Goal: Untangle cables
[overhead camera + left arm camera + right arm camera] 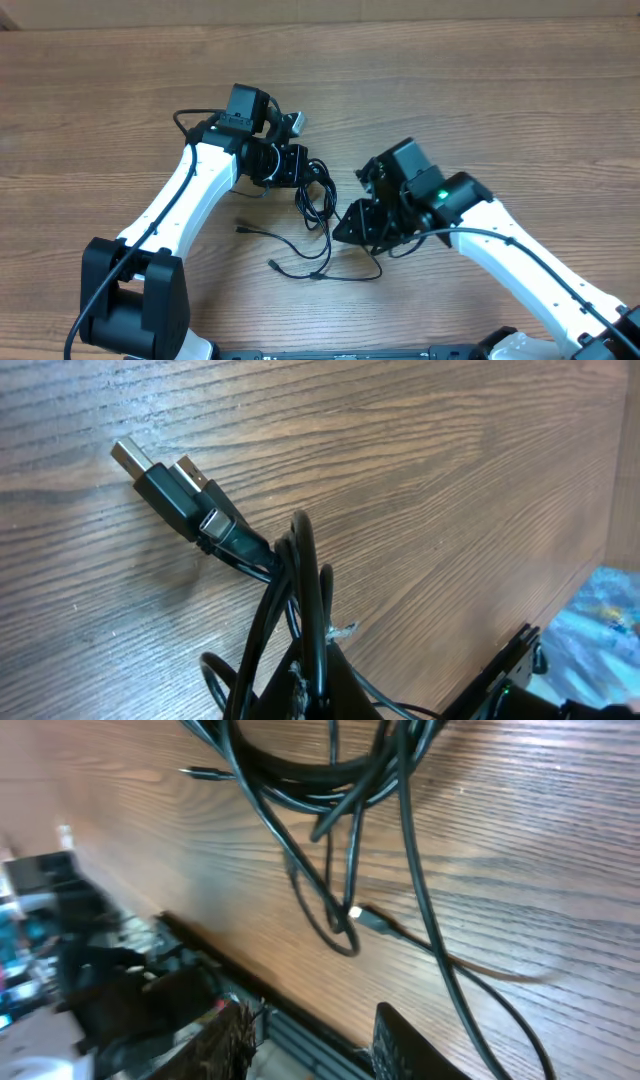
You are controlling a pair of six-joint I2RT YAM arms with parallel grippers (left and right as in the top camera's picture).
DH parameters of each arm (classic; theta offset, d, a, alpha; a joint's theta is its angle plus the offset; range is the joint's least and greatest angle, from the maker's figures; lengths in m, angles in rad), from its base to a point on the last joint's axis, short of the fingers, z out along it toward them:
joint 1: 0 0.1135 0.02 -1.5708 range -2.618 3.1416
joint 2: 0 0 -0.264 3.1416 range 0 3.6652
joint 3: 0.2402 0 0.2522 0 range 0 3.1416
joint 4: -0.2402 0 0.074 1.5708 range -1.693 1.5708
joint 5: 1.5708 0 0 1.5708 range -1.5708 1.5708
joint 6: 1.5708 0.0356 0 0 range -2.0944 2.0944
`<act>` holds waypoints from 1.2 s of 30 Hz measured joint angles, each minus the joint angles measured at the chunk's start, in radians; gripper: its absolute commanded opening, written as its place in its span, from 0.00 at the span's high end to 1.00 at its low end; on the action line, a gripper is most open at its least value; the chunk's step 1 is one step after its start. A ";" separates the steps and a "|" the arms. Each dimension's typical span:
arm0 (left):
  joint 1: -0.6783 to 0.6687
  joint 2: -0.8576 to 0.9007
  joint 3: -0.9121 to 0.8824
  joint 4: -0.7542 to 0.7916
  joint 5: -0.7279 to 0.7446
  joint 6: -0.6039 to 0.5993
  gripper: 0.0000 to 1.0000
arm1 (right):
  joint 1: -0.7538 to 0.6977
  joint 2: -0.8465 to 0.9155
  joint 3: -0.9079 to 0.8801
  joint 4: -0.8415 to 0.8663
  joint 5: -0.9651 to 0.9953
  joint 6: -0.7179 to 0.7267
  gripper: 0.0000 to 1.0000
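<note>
While thin black tangled cords are pinched in the shut left claw, their tails are seen at eight o'clock from the right claw, opening indiscernible.

Cables held above table, between left hand and right hand.

Two arms, one cable tangle (at least three USB plugs).
</note>
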 measured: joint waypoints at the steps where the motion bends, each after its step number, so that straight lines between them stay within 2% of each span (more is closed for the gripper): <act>1: 0.000 0.000 0.000 0.000 0.000 -0.011 0.96 | 0.014 0.000 0.000 0.000 0.026 0.008 0.63; 11: 0.007 0.000 0.000 -0.003 0.000 -0.198 0.96 | 0.158 0.011 0.000 0.000 0.209 0.102 0.62; 19: 0.086 0.000 0.000 0.000 0.000 -0.346 0.96 | 0.180 0.092 0.000 0.006 0.294 0.192 0.58; 25: 0.150 0.000 0.000 -0.003 0.003 -0.385 0.96 | 0.182 0.125 0.000 0.018 0.311 0.205 0.59; 36: 0.154 0.000 0.000 -0.003 0.028 -0.402 0.96 | 0.183 0.133 0.000 0.058 0.342 0.244 0.67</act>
